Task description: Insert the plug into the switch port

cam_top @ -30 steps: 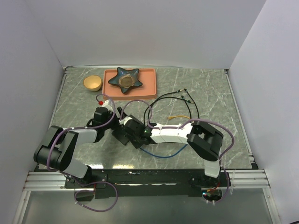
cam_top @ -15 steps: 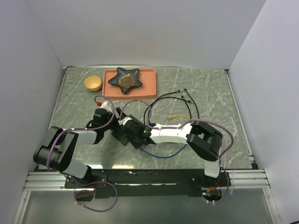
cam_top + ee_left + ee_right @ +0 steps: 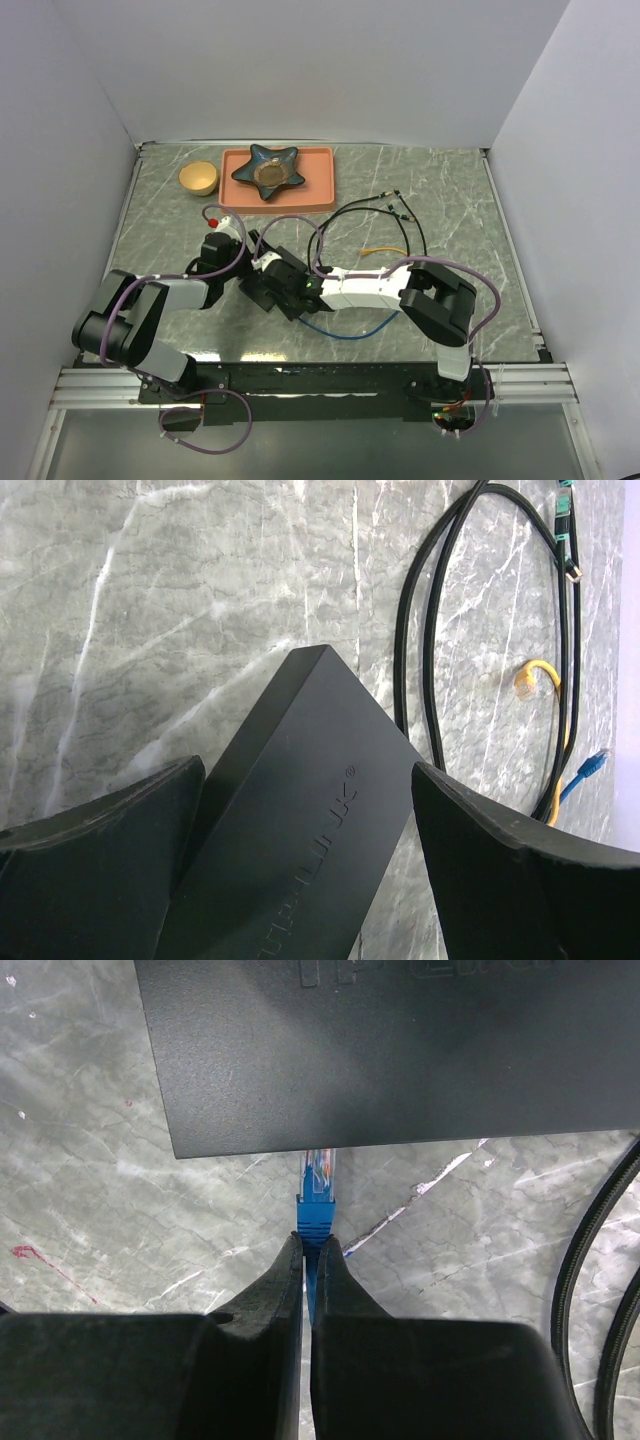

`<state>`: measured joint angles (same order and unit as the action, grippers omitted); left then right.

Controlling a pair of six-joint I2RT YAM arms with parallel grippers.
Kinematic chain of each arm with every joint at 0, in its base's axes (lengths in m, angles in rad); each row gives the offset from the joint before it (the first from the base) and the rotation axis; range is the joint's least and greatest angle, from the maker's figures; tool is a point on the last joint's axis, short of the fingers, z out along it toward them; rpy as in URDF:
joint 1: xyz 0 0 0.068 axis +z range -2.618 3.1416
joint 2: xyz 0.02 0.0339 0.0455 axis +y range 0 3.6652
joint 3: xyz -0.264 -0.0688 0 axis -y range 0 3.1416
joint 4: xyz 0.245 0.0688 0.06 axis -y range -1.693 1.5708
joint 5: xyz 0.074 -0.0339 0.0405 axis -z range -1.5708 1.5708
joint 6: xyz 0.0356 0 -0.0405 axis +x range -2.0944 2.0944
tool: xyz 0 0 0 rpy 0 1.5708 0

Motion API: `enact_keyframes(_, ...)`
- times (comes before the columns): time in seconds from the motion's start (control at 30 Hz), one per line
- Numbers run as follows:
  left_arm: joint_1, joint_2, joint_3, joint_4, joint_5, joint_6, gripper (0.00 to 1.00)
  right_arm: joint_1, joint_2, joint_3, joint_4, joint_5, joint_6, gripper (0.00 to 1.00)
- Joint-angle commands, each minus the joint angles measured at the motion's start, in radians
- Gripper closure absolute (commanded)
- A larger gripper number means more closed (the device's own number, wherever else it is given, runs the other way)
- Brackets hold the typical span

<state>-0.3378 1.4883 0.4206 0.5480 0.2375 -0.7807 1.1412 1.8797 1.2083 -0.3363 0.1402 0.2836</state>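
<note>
The right gripper (image 3: 308,1250) has its 2 fingers pinched together on the blue cable (image 3: 311,1285) just behind the plug (image 3: 318,1195), which points straight at the switch port (image 3: 400,1050). The plug's clear tip meets the box's side facing the gripper and slips out of sight beneath its top edge, so how deep it sits cannot be told. On the grey marbled table (image 3: 120,1210), 2 black cables (image 3: 598,1260) curve at the right and a thin red streak (image 3: 40,1260) lies at the left.
</note>
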Motion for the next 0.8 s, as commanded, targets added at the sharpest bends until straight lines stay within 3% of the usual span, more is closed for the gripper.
enact_keyframes(0.0,-0.044,0.044,-0.034,-0.154,0.049,-0.049,0.07,0.006,-0.051,0.066,0.161,0.047,0.015,1.00)
enact_keyframes(0.4,-0.084,-0.003,-0.046,-0.181,0.006,-0.084,0.07,0.005,0.030,0.177,0.086,0.116,0.054,1.00)
enact_keyframes(0.77,-0.099,-0.023,-0.085,-0.145,-0.006,-0.138,0.08,0.003,0.033,0.122,0.180,0.104,0.058,1.00)
